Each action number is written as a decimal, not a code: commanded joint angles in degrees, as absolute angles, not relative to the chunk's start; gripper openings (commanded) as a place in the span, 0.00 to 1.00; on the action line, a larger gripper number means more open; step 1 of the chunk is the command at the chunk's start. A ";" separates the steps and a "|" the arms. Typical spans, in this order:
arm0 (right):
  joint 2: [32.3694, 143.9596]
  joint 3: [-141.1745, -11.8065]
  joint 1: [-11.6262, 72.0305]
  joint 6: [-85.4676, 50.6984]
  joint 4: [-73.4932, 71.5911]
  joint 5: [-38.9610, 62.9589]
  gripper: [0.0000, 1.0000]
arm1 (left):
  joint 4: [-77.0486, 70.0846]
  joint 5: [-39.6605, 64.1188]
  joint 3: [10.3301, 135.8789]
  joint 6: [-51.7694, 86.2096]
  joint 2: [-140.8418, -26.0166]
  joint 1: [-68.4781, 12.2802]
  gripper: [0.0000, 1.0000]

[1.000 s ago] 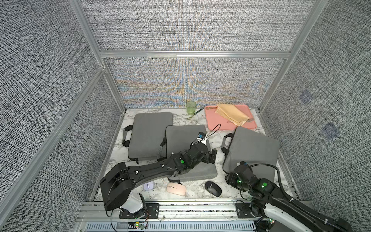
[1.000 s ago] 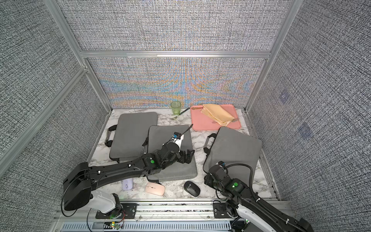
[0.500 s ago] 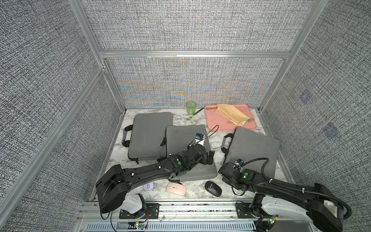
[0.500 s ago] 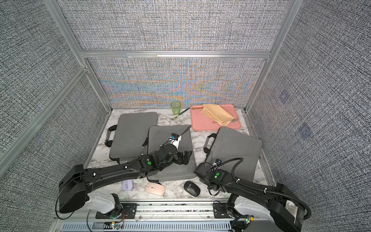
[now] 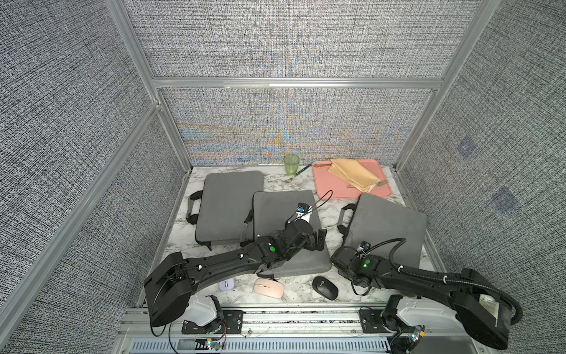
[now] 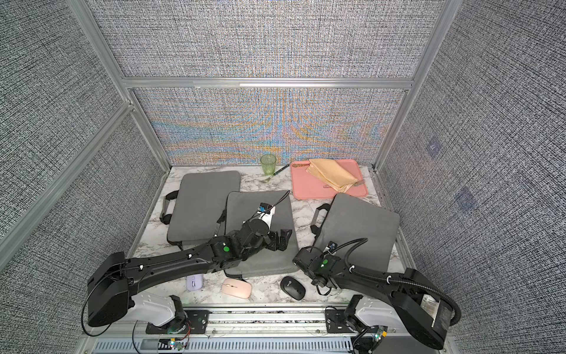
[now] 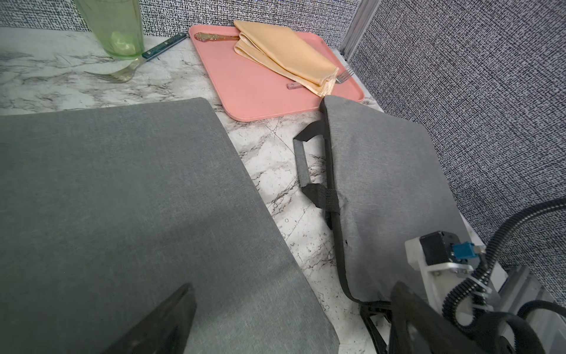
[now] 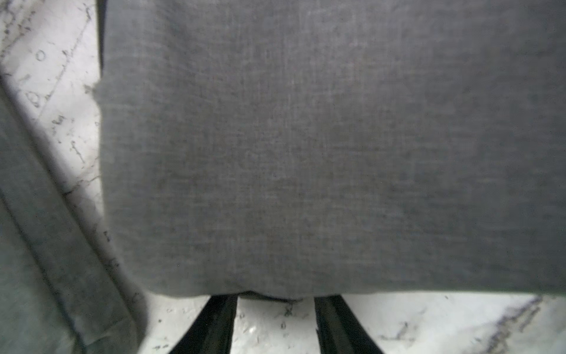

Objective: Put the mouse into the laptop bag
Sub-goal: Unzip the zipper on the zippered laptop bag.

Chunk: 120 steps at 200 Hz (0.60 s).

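Observation:
Three mice lie near the table's front edge in both top views: a black mouse [image 5: 325, 287] [image 6: 292, 287], a pink one [image 5: 269, 288] [image 6: 236, 288] and a lilac one [image 5: 226, 285] half under my left arm. Three grey laptop bags lie flat: left [image 5: 229, 205], middle [image 5: 281, 211], right [image 5: 389, 233]. My left gripper [image 5: 317, 240] [image 7: 292, 286] hovers open over the middle bag's near right corner. My right gripper [image 5: 343, 256] [image 8: 275, 302] is low at the right bag's [image 8: 306, 153] near left corner. Its fingers are apart, tips at the bag's edge, with bare marble between them.
A pink tray [image 5: 337, 190] with a folded yellow napkin [image 5: 352, 174] and a fork sits at the back right. A green cup [image 5: 291, 164] and another fork [image 7: 122, 72] are at the back. Mesh walls enclose three sides. The right bag's black handle [image 7: 306, 171] faces the middle bag.
My right arm has swung a little left at the right bag's near corner. The left arm has hardly moved. The mice lie as before.

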<state>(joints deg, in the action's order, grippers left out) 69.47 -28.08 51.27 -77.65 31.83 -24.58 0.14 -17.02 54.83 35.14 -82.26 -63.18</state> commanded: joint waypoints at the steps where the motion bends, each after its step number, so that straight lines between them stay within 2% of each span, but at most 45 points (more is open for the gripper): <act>1: 70.59 -27.76 50.63 -76.01 27.70 -24.47 0.44 | 0.79 -18.02 54.58 35.51 -81.82 -63.02 0.99; 27: 72.34 -28.38 49.89 -75.24 29.08 -24.42 0.42 | 0.79 -18.02 54.32 35.60 -81.34 -63.02 0.99; 60: 71.89 -27.76 49.53 -74.86 30.82 -24.62 0.10 | 0.87 -17.52 54.38 35.71 -81.46 -63.01 0.99; 77: 69.91 -26.94 49.48 -74.62 30.96 -24.73 0.00 | 0.88 -17.32 54.56 35.69 -81.62 -62.89 0.99; 120: 62.95 -25.31 49.49 -72.52 31.94 -23.78 0.00 | 0.46 -16.84 54.99 35.86 -82.60 -62.93 0.99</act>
